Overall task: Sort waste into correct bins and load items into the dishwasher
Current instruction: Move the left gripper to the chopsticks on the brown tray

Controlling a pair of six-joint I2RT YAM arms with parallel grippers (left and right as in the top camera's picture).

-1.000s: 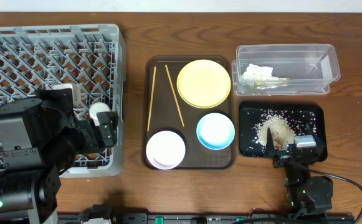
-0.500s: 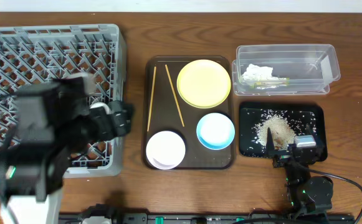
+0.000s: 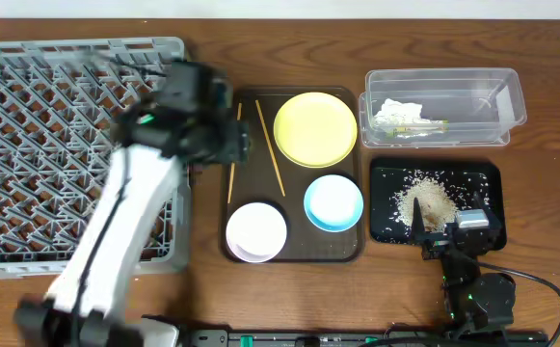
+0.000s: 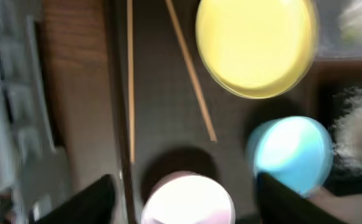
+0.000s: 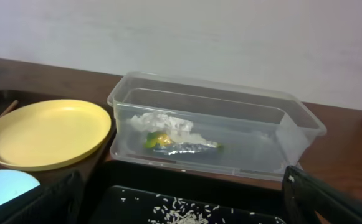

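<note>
Because the chopsticks (image 4: 129,81) lie along the left edge of the brown serving tray (image 4: 168,143), the left tool (image 4: 187,190) hovers above them, spread wide and empty, probably for a pickup; right of that tray, the right tool (image 5: 181,199) gapes wide.

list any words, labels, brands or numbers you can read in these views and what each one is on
No text can be read in any view.
snack wrapper in the clear tub: coloured print shows, but it is too small to make out any words.
Nothing else in view shows lettering, and the left wrist view is blurred.
</note>
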